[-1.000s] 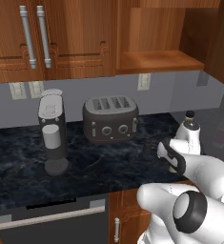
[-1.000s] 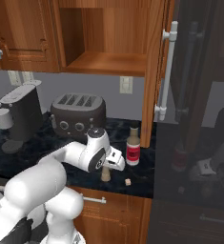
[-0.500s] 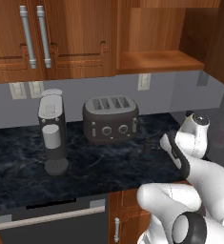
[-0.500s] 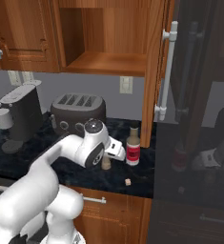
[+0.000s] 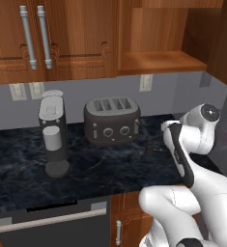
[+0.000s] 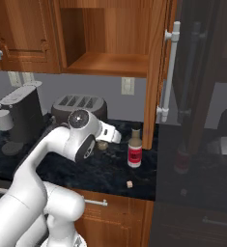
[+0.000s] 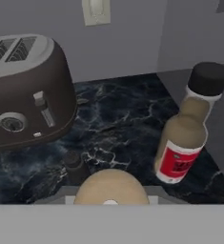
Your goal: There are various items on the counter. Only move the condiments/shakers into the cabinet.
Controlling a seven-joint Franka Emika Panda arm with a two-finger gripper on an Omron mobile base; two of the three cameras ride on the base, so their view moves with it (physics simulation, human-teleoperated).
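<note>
Three condiments counted, two on the black marbled tabletop point(image 6: 110, 169) and one held above it: one tan wooden shaker point(image 7: 111, 187), one small black shaker point(image 7: 75, 166), one clear bottle point(image 7: 186, 136) with red label and dark cap. Tan shaker seen from above at the bottom of the hand view, rounded top close to the camera, clenched in the claw point(image 7: 111, 200) — finger tips hidden beneath it. Same shaker showing in the right base view as a small tan knob point(image 6: 103, 144) at the end of the white hand, just above the stone. Black shaker just beside it, upright, toward the toaster point(image 7: 25, 90). Bottle standing upright apart from both, near the tall dark side panel at the tabletop's end point(image 6: 134, 147). One small pale crumb-like bit point(image 6: 129, 184) lying near the front edge of the tabletop, too small to identify. One dark four-slot toaster behind the shakers point(image 5: 111, 120); one grey-black coffee machine point(image 5: 53, 135) well apart at the far side. Above — one open wooden cabinet niche point(image 6: 110, 64), one shelf. Two long silver handles point(image 5: 35, 41) on the neighbouring doors.
</note>
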